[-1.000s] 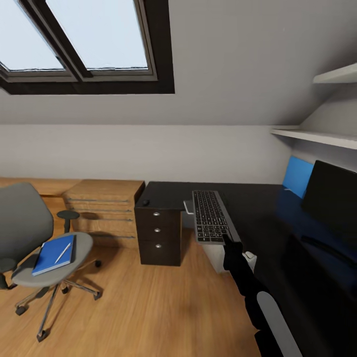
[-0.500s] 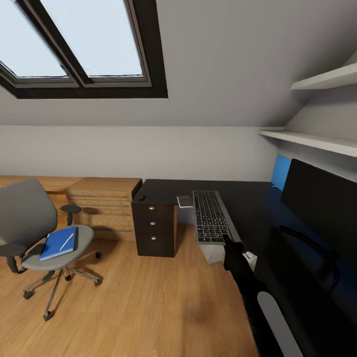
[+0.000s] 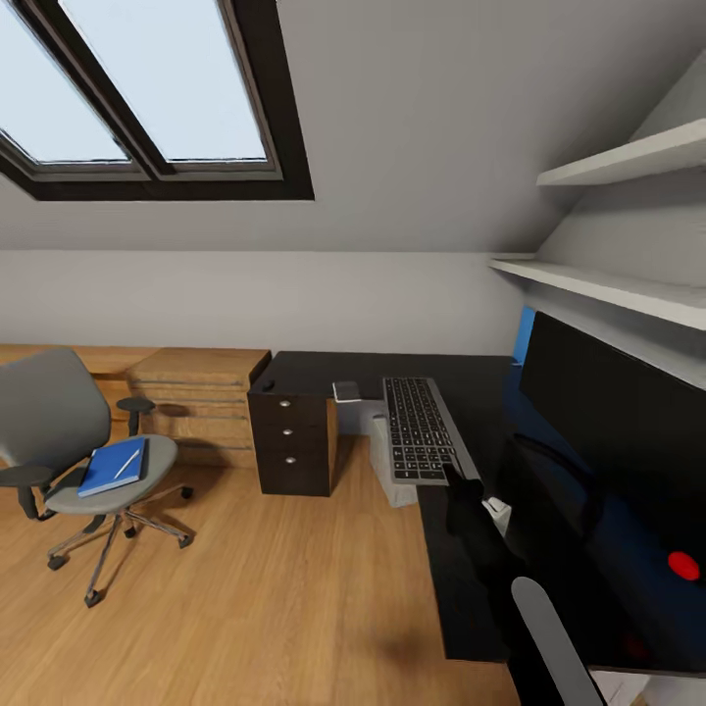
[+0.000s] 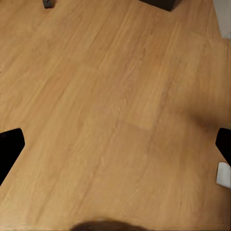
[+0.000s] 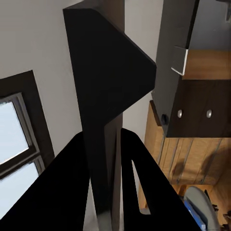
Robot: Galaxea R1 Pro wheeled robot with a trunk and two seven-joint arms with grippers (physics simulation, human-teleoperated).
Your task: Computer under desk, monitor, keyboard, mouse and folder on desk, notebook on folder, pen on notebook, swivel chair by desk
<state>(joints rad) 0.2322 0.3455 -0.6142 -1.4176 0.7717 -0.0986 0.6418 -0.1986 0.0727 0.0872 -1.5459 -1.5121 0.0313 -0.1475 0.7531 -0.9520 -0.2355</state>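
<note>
Keyboard held over the desk edge

Right gripper point(image 3: 453, 478) is clamped on the near end of the keyboard point(image 3: 420, 428), above the black desk point(image 3: 314, 371) beside the monitor point(image 3: 613, 412). Left gripper point(image 4: 115, 154) is spread wide over the wood floor point(image 4: 115, 96). Blue folder point(image 3: 113, 468) lies on the swivel chair point(image 3: 59, 431)

Attic home office: sloped-ceiling skylights point(image 3: 147, 88), desk point(image 3: 471, 392) (glossy black), swivel chair point(image 3: 69, 441).

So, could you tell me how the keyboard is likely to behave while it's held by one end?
The keyboard looks stiff: it juts out straight from the right gripper without sagging. Pinched at one short end, the long slim board may pivot or slip, so slow moves seem wise.
</note>
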